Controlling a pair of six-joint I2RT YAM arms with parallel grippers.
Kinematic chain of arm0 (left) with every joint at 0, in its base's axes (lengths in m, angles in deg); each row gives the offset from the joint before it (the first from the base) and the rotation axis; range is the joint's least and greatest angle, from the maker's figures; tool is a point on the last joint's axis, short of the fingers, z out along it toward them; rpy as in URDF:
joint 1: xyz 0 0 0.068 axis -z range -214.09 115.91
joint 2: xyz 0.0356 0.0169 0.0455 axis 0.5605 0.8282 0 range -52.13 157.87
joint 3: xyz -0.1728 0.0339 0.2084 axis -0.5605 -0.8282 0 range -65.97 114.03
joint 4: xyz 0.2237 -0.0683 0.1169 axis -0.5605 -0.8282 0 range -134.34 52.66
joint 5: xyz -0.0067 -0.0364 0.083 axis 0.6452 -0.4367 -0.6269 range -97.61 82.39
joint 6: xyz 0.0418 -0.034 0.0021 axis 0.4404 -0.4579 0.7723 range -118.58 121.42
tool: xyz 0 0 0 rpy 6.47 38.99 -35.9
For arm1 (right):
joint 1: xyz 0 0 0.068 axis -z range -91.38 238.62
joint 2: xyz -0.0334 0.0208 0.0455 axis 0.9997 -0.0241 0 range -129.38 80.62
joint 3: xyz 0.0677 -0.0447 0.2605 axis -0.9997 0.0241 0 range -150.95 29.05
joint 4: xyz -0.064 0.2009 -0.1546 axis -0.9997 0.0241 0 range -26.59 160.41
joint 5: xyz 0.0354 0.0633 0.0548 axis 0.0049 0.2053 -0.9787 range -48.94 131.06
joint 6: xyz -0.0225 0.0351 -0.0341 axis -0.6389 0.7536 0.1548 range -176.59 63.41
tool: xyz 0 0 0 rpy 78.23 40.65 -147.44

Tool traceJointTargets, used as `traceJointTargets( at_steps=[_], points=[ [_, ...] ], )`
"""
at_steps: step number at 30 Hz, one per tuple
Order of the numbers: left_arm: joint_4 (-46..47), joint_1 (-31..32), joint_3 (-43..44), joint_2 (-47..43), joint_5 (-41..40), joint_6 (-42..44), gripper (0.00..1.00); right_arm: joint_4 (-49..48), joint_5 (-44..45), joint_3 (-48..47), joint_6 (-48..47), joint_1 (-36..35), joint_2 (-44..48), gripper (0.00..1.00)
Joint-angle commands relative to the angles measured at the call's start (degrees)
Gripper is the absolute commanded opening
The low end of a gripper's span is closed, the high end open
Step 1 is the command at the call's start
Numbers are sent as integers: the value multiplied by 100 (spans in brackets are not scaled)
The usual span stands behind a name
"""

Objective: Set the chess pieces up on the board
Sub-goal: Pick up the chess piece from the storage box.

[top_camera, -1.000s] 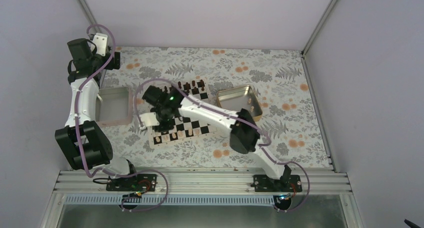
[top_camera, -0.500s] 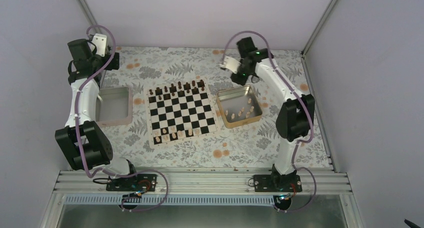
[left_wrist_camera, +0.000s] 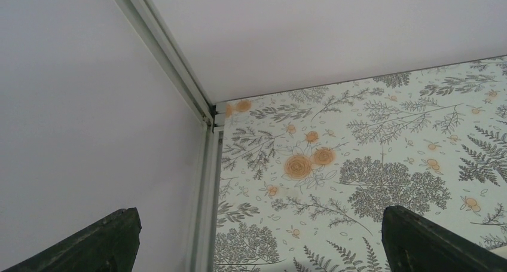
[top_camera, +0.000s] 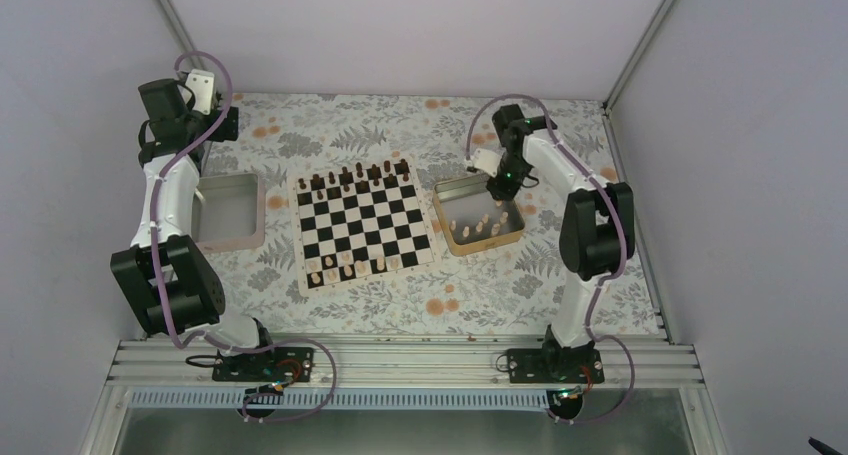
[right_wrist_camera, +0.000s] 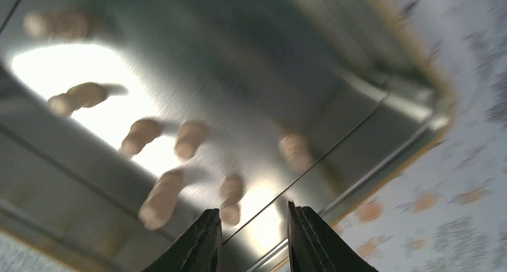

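Observation:
The board (top_camera: 365,225) lies flat at mid-table. A few light tan chess pieces (top_camera: 345,268) stand along its near edge, and dark brown pieces line its far row. More tan chess pieces (top_camera: 480,222) lie loose in the gold tin. My right gripper (top_camera: 502,185) hangs over the tin's far side. In the right wrist view the right gripper (right_wrist_camera: 254,239) is open, with nothing between its fingers (right_wrist_camera: 203,242), and blurred tan pieces (right_wrist_camera: 160,197) lie just ahead. My left gripper (left_wrist_camera: 257,248) is wide open and empty, raised at the back left (top_camera: 228,120).
The gold tin (top_camera: 513,231) sits right of the board. A pale pink-rimmed tray (top_camera: 228,210) sits left of it. Enclosure walls and a corner post (left_wrist_camera: 203,134) stand close to the left gripper. A floral cloth covers the table.
My right arm swung from the board's near-left corner to the back right, then came down over the gold tin. Its jaws have opened a little. The left arm has not moved.

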Motion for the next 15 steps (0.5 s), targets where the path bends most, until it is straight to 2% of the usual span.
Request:
traceJointTargets(
  at_steps=[1, 7, 15],
  points=[
    [77, -44, 24, 43, -69, 37, 100, 448, 18, 647, -113, 52, 532, 32],
    [91, -44, 89, 113, -90, -16, 100, 184, -174, 1603, -619, 26, 1264, 38],
    [205, -44, -45, -10, -179, -9, 100, -281, -385, 1926, -901, 6, 1251, 38]
  ],
)
